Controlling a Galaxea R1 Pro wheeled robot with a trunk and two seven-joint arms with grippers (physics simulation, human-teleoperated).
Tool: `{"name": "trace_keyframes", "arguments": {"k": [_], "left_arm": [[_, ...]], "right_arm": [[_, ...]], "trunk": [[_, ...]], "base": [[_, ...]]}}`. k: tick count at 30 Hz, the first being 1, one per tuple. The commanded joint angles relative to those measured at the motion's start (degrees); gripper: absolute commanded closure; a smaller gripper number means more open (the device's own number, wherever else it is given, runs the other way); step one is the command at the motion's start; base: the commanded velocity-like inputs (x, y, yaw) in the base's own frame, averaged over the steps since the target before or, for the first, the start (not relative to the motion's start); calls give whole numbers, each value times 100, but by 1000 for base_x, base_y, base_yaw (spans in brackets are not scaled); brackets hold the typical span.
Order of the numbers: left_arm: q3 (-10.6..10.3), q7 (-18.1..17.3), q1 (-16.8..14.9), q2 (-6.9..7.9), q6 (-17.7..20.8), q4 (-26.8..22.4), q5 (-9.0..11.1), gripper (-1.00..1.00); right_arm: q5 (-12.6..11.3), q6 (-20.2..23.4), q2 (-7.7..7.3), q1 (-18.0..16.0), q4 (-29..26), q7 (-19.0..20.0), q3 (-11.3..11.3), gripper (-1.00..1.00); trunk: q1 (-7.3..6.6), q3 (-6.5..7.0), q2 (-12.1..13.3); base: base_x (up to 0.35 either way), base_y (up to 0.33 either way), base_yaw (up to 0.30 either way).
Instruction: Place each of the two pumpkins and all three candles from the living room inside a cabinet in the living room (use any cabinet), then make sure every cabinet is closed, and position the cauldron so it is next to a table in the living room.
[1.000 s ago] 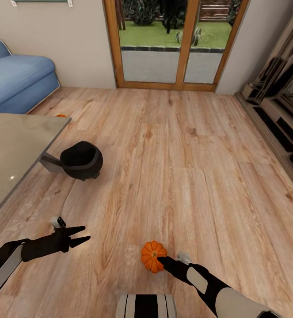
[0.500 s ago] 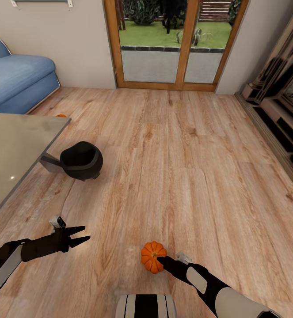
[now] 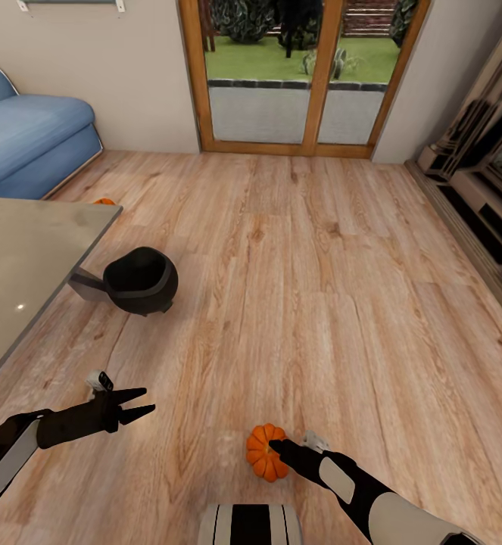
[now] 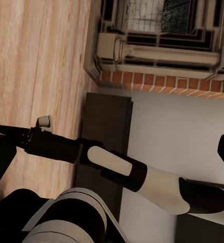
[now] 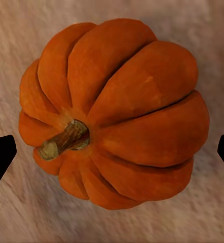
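Note:
One small orange pumpkin [image 3: 264, 454] lies on the wood floor close in front of me; the right wrist view looks at this pumpkin [image 5: 117, 114] from straight above, stem to one side. My right gripper [image 3: 275, 447] is over it and open, its black fingertips [image 5: 0, 157] wide apart on either side and not touching it. My left gripper [image 3: 143, 403] hangs open and empty over bare floor. The black cauldron [image 3: 139, 280] stands beside the corner of the glossy table [image 3: 23, 257]. A second pumpkin [image 3: 104, 201] peeks out behind that corner. The dark cabinet [image 3: 481, 200] runs along the right wall.
A blue sofa [image 3: 31, 140] stands at the back left. Wood-framed glass doors [image 3: 304, 76] fill the far wall. Wide open floor lies between the table and the cabinet. The left wrist view looks across my right arm [image 4: 122, 169] toward a dark ornate unit edged with brick.
The pumpkin now sits a little lower and looks about the same size beside the right fingertips. Both arms have held their places. The view has shifted slightly.

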Motion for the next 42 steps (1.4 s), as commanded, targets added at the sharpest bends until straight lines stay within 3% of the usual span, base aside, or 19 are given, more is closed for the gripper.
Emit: {"name": "trace_keyframes", "arguments": {"k": [1,18,35,42], "left_arm": [[-17,-11,-4,6,43,3,26,-100],[19,-11,-4,19,43,3,30,-100],[35,-11,-4,23,43,3,27,-100],[34,-11,-4,18,43,3,27,-100]], "right_arm": [[-22,10,-3,-4,2,11,17,-100],[-22,10,-3,-4,1,11,17,-100],[-22,10,-3,-4,2,11,17,-100],[-22,-78,-1,-4,11,11,17,-100]], "trunk": [[-1,-3,-1],[7,-70,-5],[51,-447,-28],[51,-447,-28]], "base": [[16,11,0],[2,1,0],[0,0,0],[0,0,0]]}}
